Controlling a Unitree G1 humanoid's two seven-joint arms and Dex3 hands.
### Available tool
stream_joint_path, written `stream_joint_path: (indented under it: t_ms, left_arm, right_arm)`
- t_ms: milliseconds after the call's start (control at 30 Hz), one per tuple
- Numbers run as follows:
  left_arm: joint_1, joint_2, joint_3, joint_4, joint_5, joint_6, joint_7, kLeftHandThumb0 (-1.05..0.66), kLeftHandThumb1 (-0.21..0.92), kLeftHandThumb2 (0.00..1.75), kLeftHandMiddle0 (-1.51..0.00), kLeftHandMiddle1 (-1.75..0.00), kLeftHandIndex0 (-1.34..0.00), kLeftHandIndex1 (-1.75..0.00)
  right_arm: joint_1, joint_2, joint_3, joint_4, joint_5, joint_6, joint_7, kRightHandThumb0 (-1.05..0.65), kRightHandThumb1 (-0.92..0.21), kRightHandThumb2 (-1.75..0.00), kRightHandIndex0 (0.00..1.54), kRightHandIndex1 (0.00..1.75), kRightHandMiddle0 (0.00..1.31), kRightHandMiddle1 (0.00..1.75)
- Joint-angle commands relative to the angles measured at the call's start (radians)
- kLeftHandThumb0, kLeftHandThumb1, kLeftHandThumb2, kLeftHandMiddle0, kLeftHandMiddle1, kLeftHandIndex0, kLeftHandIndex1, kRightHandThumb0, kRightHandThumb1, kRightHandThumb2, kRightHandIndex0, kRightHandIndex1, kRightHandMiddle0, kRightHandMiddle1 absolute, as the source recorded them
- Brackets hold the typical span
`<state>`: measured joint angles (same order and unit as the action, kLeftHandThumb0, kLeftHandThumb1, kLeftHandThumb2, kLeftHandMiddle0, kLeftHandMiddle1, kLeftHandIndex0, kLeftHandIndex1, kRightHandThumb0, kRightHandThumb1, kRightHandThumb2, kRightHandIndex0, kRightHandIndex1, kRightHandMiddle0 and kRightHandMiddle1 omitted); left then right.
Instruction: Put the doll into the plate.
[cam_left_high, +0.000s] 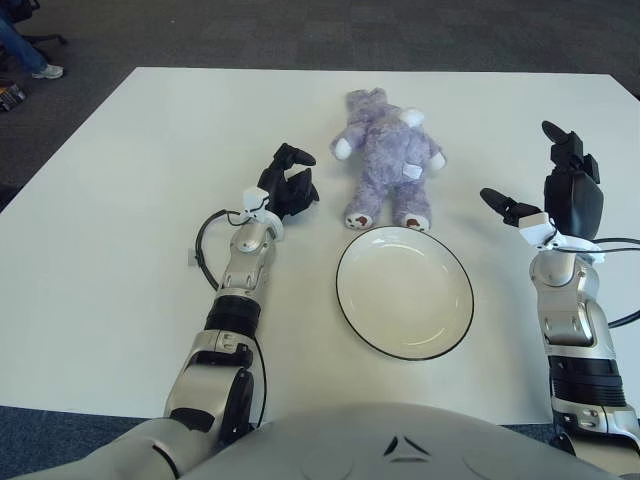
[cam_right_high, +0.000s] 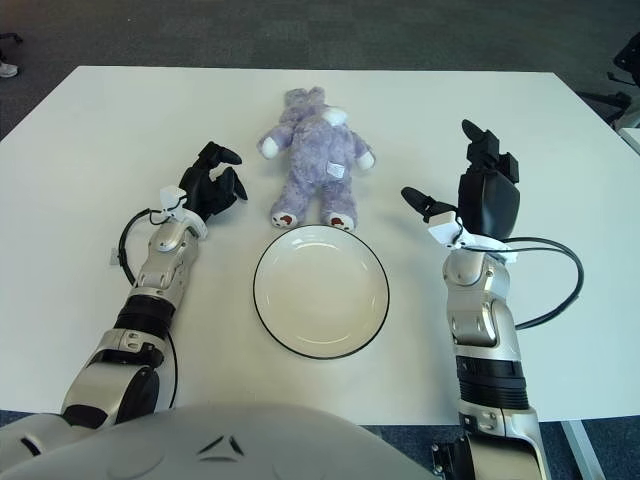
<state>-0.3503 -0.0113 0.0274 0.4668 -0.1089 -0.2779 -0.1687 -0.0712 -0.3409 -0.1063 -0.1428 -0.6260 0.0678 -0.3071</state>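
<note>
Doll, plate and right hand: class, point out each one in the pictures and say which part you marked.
purple teddy bear (cam_left_high: 388, 152): left eye view, on its belly.
plate (cam_left_high: 404, 291): left eye view, on its bare white centre.
right hand (cam_right_high: 462, 180): right eye view, between its spread fingers.

1 doll (cam_left_high: 388, 157), 1 plate (cam_left_high: 404, 291), 1 table (cam_left_high: 120, 200).

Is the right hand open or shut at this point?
Open. The right hand shows its fingers spread, holding nothing, to the right of the doll.
</note>
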Motion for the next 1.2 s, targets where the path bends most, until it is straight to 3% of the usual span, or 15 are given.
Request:
stream_joint_path:
  t_ms: [0, 167, 433, 633, 733, 800, 1167]
  left_arm:
    - [0.015, -0.001, -0.003, 0.024, 0.0, -0.029, -0.02, -0.37, 0.72, 0.79, -0.78, -1.74, -0.31, -1.75]
    - [0.017, -0.002, -0.006, 0.029, -0.002, -0.044, -0.033, -0.37, 0.73, 0.79, -0.79, -1.74, -0.31, -1.75]
    - [0.019, -0.008, -0.006, 0.033, 0.001, -0.057, -0.029, -0.37, 0.73, 0.78, -0.79, -1.72, -0.31, -1.75]
    - [0.021, -0.012, -0.007, 0.034, 0.003, -0.064, -0.027, -0.37, 0.73, 0.79, -0.79, -1.71, -0.31, -1.75]
    - [0.022, -0.014, -0.008, 0.033, 0.002, -0.063, -0.029, -0.37, 0.73, 0.79, -0.79, -1.7, -0.31, -1.75]
    - [0.022, -0.014, -0.008, 0.032, 0.002, -0.063, -0.03, -0.37, 0.73, 0.79, -0.8, -1.69, -0.31, -1.75]
    - [0.026, -0.015, -0.015, 0.03, 0.03, -0.072, -0.005, -0.37, 0.74, 0.77, -0.79, -1.68, -0.3, -1.75]
  right_arm:
    - [-0.027, -0.024, 0.022, 0.027, -0.024, -0.035, -0.014, -0.8, -0.35, -0.72, 0.0, 1.27, 0.0, 0.3]
    - [-0.041, -0.05, 0.058, 0.039, -0.069, -0.092, -0.04, -0.79, -0.33, -0.72, 0.0, 1.34, 0.0, 0.24]
    - [-0.06, -0.11, 0.099, 0.032, -0.115, -0.119, 0.021, -0.69, -0.26, -0.79, 0.0, 1.12, 0.0, 0.17]
    - [-0.082, -0.16, 0.109, 0.042, -0.097, -0.14, 0.095, -0.58, -0.19, -0.88, 0.0, 0.83, 0.0, 0.16]
    - [-0.095, -0.184, 0.11, 0.06, -0.075, -0.173, 0.121, -0.53, -0.15, -0.95, 0.0, 0.53, 0.0, 0.08]
    - [-0.1, -0.19, 0.109, 0.067, -0.067, -0.187, 0.129, -0.51, -0.14, -0.97, 0.0, 0.42, 0.0, 0.06]
    - [-0.141, -0.238, 0.106, 0.141, -0.007, -0.337, 0.143, -0.43, -0.11, -1.05, 0.0, 0.14, 0.0, 0.07]
